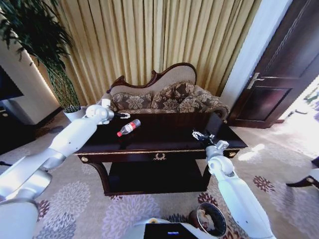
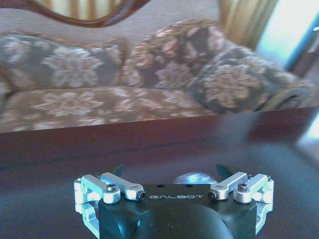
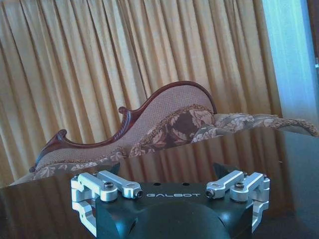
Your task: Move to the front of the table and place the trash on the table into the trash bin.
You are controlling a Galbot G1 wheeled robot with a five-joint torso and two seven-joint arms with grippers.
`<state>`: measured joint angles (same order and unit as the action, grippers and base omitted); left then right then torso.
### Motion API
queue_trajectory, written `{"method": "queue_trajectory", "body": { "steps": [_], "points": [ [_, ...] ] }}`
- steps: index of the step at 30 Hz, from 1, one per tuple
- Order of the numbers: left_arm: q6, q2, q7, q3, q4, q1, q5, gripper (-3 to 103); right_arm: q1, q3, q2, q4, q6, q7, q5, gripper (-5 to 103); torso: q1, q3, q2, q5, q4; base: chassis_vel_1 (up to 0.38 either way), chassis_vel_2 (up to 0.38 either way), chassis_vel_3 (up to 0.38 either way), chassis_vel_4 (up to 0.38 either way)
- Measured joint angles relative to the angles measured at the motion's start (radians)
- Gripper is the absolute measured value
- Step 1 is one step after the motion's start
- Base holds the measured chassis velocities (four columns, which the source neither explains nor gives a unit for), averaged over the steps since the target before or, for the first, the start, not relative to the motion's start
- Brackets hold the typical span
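The dark glossy table (image 1: 164,137) with gold trim stands right in front of me. A clear plastic bottle (image 1: 128,127) with a red cap lies on its left part. My left gripper (image 1: 123,115) hovers open over the table's back left, just behind the bottle. In the left wrist view this gripper (image 2: 171,172) has its fingers spread, and a small pale rounded thing (image 2: 192,178) that I cannot identify lies between them on the table top. My right gripper (image 1: 200,134) (image 3: 167,167) stands open and empty over the table's right part. The dark brown trash bin (image 1: 212,219) sits on the carpet at my lower right.
A patterned sofa (image 1: 159,94) with cushions stands close behind the table, before gold curtains. A potted plant (image 1: 75,113) in a white pot is at the back left and a dark door (image 1: 284,64) at the right. The table has a lower shelf (image 1: 154,179).
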<state>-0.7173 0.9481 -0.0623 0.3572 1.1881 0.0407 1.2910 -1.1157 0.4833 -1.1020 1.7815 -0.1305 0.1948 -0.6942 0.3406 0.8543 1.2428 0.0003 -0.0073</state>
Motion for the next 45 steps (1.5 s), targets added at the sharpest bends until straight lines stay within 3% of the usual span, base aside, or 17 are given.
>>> {"method": "queue_trajectory", "body": {
  "steps": [5,7,9,10,11,17,22,29,45],
  "points": [
    [0.001,0.02,-0.015,-0.007,0.039,0.007,0.023,100,-0.015,0.012,0.004,0.003,0.007,0.0,0.001,100,0.0,0.0,0.0,0.0001,-0.0001,0.0,0.0,0.0,0.0],
    [0.001,0.021,-0.096,-0.002,0.101,0.016,0.066,100,-0.019,0.019,0.007,0.001,0.013,0.0,0.002,100,0.0,0.0,0.0,0.0001,0.0004,0.0,0.0,0.0,0.0],
    [0.001,0.021,-0.12,0.001,0.115,0.018,0.077,100,-0.019,0.019,0.008,0.001,0.013,0.0,0.002,100,0.0,0.0,0.0,0.0001,0.0004,0.0,0.0,0.0,0.0],
    [0.001,0.019,-0.212,0.007,0.166,0.03,0.122,100,-0.019,0.019,0.007,-0.002,0.016,-0.001,0.003,100,0.0,0.0,0.0,0.0,0.0004,0.0,0.0,0.0,0.0],
    [0.001,0.017,-0.247,0.009,0.19,0.037,0.137,100,-0.019,0.016,0.005,-0.003,0.017,-0.001,0.005,100,0.0,0.0,0.0,0.0,0.0003,0.0,0.0,0.0,0.0],
    [0.001,-0.014,-0.31,0.02,0.232,0.05,0.156,100,-0.022,0.007,-0.004,-0.009,0.022,-0.004,0.015,100,0.0,0.0,0.0,0.0,0.0005,0.0,0.0,0.0,0.0],
    [0.002,-0.062,-0.314,0.016,0.268,0.07,0.16,100,-0.026,0.002,-0.011,-0.016,0.029,-0.01,0.025,100,0.0,0.0,0.0,-0.0002,0.0005,0.0,0.0,0.0,0.0],
    [0.002,-0.134,-0.251,-0.01,0.301,0.119,0.158,100,-0.029,-0.015,-0.034,-0.018,0.031,-0.013,0.044,100,0.0,0.0,0.0,-0.0003,0.0007,0.0,0.0,0.0,0.0],
    [0.003,-0.156,-0.145,-0.034,0.277,0.162,0.102,100,-0.05,-0.013,-0.039,0.009,0.032,-0.007,0.061,100,0.0,0.0,0.0,-0.0001,0.0002,0.0,0.0,0.0,0.0]
  ]
}}
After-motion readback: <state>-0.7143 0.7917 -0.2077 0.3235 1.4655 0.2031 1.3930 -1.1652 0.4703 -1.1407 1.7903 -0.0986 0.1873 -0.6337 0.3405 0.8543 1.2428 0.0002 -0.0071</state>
